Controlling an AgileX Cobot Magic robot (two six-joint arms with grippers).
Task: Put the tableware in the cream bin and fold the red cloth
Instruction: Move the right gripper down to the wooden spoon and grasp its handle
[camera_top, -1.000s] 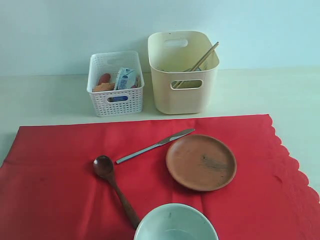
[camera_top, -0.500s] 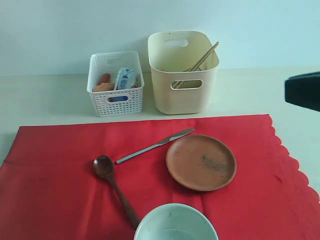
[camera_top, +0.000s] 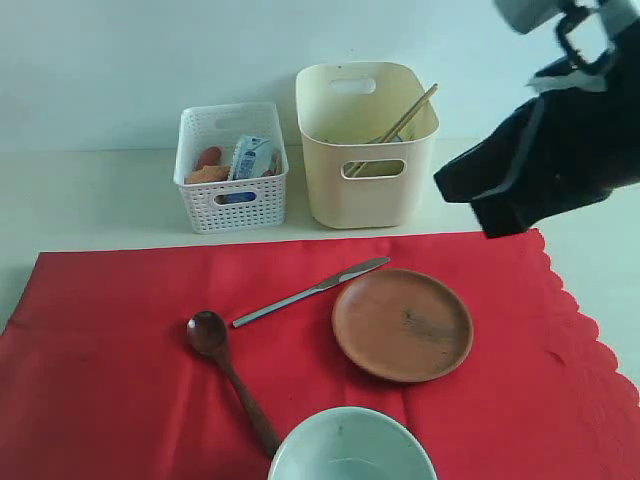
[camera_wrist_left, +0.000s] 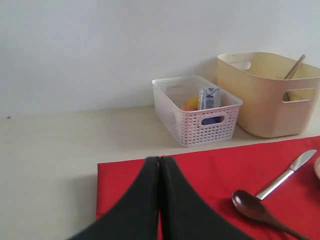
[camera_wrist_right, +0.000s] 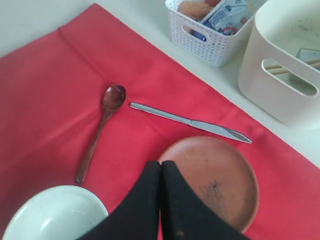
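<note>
The red cloth (camera_top: 120, 340) lies flat on the table. On it rest a silver knife (camera_top: 310, 290), a dark wooden spoon (camera_top: 225, 365), a round brown plate (camera_top: 402, 323) and a pale bowl (camera_top: 350, 448) at the near edge. Behind the cloth stands the cream bin (camera_top: 365, 150) with wooden chopsticks (camera_top: 400, 125) leaning inside. My right gripper (camera_top: 465, 205) hangs shut and empty above the cloth's far right part; in its wrist view the right gripper (camera_wrist_right: 160, 162) points at the plate's (camera_wrist_right: 220, 175) rim. My left gripper (camera_wrist_left: 160, 159) is shut and empty over a corner of the cloth (camera_wrist_left: 210, 170).
A white lattice basket (camera_top: 232, 165) left of the bin holds a blue-and-white milk carton (camera_top: 252, 157) and food. A pale wall runs behind both containers. Bare table borders the cloth on the left, right and back.
My right arm has come in from the right edge and swung left and slightly down, now hanging beside the cream bin. Nothing on the cloth has moved.
</note>
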